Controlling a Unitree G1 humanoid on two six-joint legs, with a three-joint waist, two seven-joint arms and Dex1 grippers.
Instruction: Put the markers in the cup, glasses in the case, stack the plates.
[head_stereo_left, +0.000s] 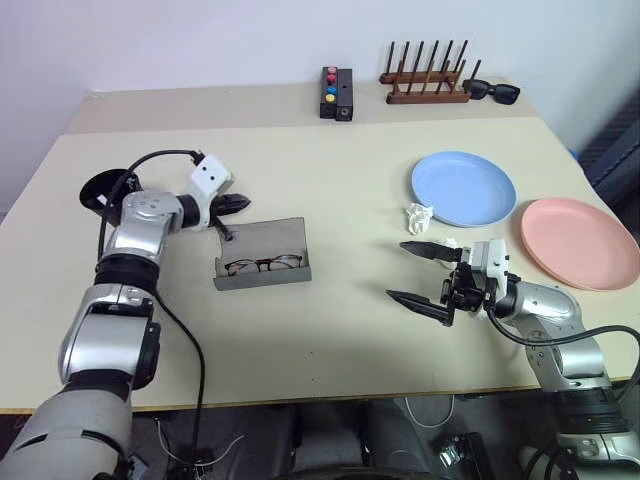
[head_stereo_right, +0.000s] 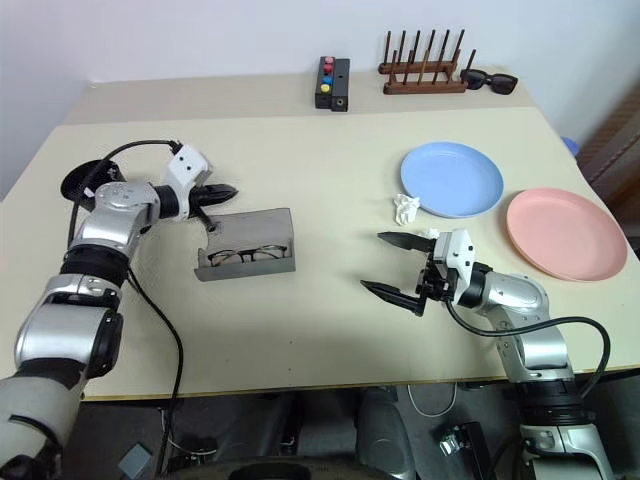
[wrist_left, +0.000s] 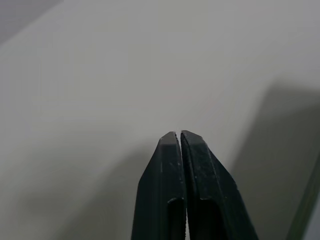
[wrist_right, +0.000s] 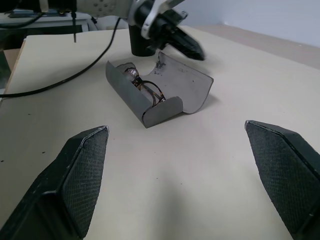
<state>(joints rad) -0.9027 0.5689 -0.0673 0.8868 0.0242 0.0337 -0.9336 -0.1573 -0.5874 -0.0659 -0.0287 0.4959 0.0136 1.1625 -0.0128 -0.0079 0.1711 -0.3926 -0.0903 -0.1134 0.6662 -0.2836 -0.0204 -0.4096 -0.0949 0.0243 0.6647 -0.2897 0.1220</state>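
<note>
Fingers of the left gripper (head_stereo_left: 236, 204) are pressed together, empty, at the open case's (head_stereo_left: 262, 268) 10 o'clock corner; the right gripper (head_stereo_left: 420, 273) gapes wide. Glasses (head_stereo_left: 264, 264) lie inside. Closing the lid seems next: push its raised flap down.

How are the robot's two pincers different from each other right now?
The left pincer is shut, its fingers pressed together with nothing between them; the right pincer stands wide open. The left one sits by the raised lid of the open grey case that holds the glasses; the right one hangs over bare table, near a crumpled white scrap. Both have black fingers and hold nothing.
</note>
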